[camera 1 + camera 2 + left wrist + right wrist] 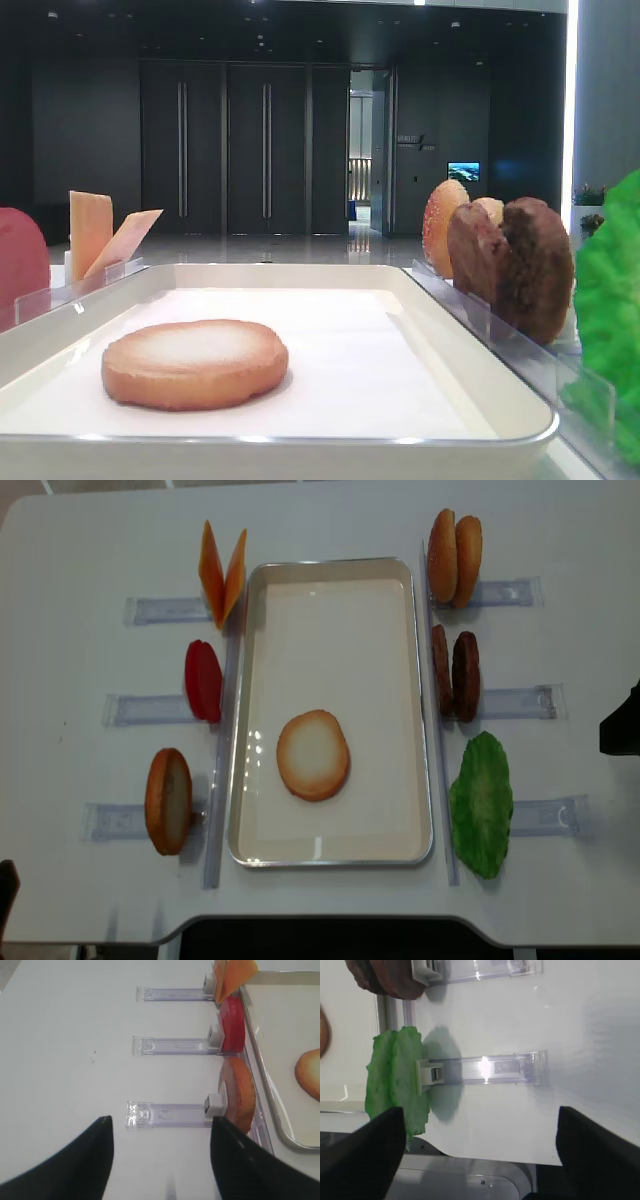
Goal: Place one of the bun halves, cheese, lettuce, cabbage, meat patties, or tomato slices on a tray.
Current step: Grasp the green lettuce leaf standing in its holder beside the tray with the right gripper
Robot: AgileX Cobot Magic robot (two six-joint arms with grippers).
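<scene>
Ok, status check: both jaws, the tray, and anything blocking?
Right gripper open, empty, facing the lettuce. Left gripper open, empty, facing a bun half in its holder. One bun half flat on the tray. Nothing blocking.

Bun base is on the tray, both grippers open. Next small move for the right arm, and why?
Probably ease the right gripper toward the lettuce: its fingers stand open and empty, the leaves sit upright in their clear holder just ahead, and only a bun half lies on the tray.
</scene>
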